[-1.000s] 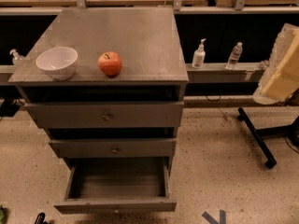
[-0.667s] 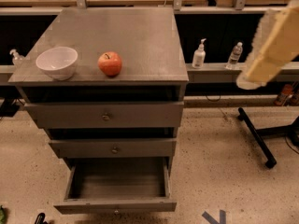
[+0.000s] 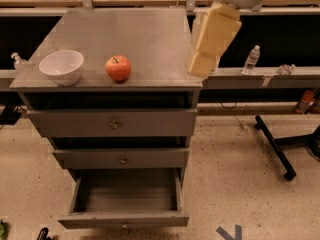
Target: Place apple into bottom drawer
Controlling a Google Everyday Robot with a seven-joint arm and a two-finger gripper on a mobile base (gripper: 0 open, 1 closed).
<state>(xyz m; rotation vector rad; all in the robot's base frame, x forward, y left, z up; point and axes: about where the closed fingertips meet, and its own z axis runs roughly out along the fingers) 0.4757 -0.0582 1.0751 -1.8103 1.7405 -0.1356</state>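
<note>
The red-orange apple (image 3: 118,67) sits near the front edge of the grey cabinet top (image 3: 135,29), just right of a white bowl (image 3: 62,66). The bottom drawer (image 3: 125,219) is pulled out, and nothing shows inside it. The two upper drawers are closed. My gripper (image 3: 201,64) hangs from the cream arm at the cabinet's right edge, well to the right of the apple and apart from it.
A plastic bottle (image 3: 251,59) stands on a low shelf to the right. A black stand leg (image 3: 274,146) lies on the speckled floor at the right. A small bottle (image 3: 17,60) stands to the left of the cabinet. Cables and desks run along the back.
My arm has swung left from the right edge of the view to the cabinet's right side. The apple, bowl and drawers have not moved.
</note>
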